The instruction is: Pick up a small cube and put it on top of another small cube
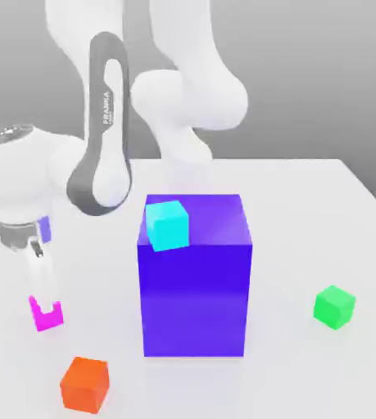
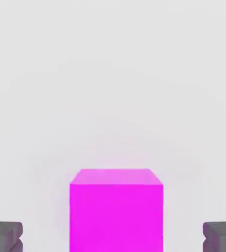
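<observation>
In the exterior view, a white robot arm with grey trim (image 1: 107,123) reaches down at the exterior view's left, its white two-finger gripper (image 1: 42,282) over the small bright magenta-pink plain cube (image 1: 47,317), partly hiding it. The magenta-pink cube is on the pale, smooth, flat table (image 1: 297,221), beyond the small orange-red plain cube (image 1: 84,385), which lies nearer the camera and a little further toward the exterior view's right. In the middle stands a big blue-violet glossy block (image 1: 195,299), taller than it is wide. A small bright cyan plain cube (image 1: 167,226) shows against the block's upper front edge on the exterior view's left side, slightly tilted; whether the two touch, I cannot tell. A small bright green plain cube (image 1: 334,307) lies on the table, well apart from the block, toward the exterior view's right. In the hand view, the gripper's two dark grey fingertips (image 2: 5,237) stand wide apart, with the magenta-pink cube between them and a visible gap on either side, so nothing is clamped.
</observation>
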Controlling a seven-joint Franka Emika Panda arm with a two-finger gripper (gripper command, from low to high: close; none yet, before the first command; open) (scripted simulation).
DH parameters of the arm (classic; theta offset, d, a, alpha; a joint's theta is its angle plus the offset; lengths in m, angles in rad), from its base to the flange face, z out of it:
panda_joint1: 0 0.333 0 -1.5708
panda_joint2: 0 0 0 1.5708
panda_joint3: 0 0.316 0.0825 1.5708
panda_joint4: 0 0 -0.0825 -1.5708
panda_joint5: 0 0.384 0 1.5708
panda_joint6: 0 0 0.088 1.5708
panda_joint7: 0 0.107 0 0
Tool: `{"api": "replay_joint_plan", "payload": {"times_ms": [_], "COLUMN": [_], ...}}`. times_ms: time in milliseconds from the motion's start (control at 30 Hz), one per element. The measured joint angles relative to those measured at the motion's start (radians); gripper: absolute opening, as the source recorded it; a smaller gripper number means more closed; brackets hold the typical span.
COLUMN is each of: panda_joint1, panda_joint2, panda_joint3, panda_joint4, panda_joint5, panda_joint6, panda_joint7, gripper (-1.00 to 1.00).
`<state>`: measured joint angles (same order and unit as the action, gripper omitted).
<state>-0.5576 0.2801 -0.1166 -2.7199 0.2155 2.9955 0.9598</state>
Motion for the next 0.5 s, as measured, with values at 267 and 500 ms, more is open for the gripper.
{"api": "replay_joint_plan", "payload": {"times_ms": [267, 500], "panda_joint1": [-0.028, 0.029], "panda_joint2": [0.034, -0.184], "panda_joint3": [0.030, -0.062], "panda_joint4": [0.007, -0.030], "panda_joint5": [0.007, -0.152], "panda_joint6": [0.028, -0.134], "panda_joint7": [-0.006, 0.112], "gripper": [-1.00, -1.00]}}
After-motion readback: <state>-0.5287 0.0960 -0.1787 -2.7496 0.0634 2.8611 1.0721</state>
